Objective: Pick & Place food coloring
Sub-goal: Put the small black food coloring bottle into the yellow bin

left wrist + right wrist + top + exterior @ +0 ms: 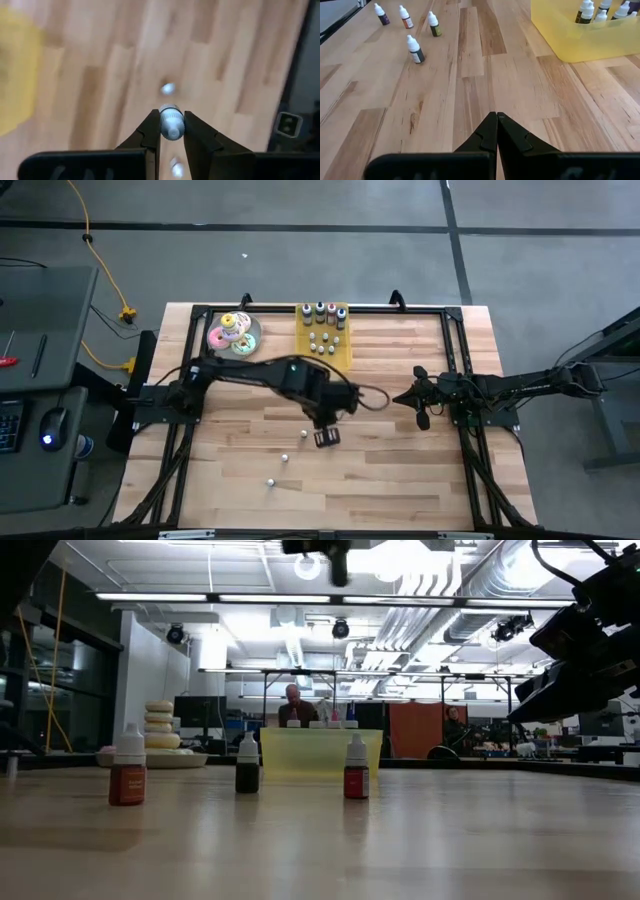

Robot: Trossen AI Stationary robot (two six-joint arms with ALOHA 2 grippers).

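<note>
Three bottles [247,764] are seen standing apart on the desk [420,840] nearest the low camera, with red, dark and red bodies. Above mid-desk, one white-capped bottle [170,121] is pinched between the narrowly parted fingers of the left gripper [326,436], lifted clear of the wood, with loose bottles under it. The right gripper [497,131] is held fully closed and empty over the desk's right part. Farther back, the yellow tray [340,352] is set with more bottles [322,328] inside; the donuts [233,332] are stacked just left of it.
</note>
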